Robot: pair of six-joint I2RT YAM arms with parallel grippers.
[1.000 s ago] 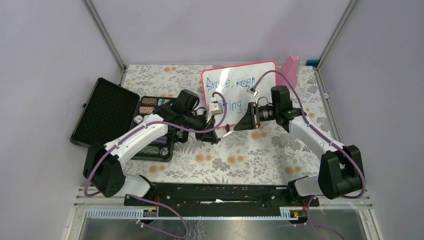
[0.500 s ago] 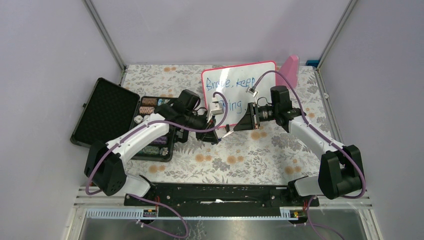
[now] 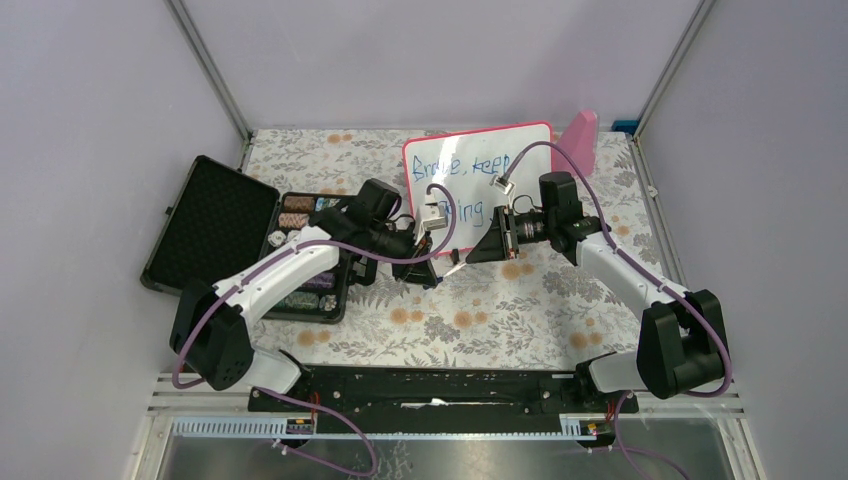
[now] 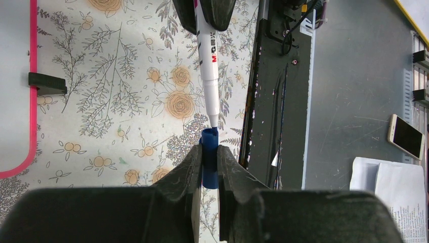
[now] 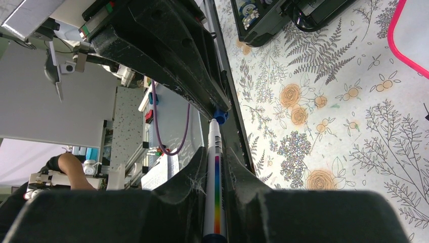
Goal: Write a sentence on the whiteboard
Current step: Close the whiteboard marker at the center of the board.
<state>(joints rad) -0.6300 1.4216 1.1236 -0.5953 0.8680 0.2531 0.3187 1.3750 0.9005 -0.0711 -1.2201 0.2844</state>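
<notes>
Presently the left claw (image 4: 209,152) is pinching a blue cap (image 4: 209,137), the right claw (image 5: 216,152) is gripping a marker (image 5: 214,192), tip at the cap's mouth; the whiteboard (image 3: 522,140), bearing the sentence (image 3: 465,168), is standing behind them.

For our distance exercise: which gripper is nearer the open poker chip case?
Left. The left gripper lies just right of the poker chip case; the right gripper is farther right, beyond it.

pink-framed whiteboard (image 3: 528,188) stands near table (image 3: 520,310) back; blue sentence (image 3: 462,166) in two lines, lower line partly hidden.
</notes>
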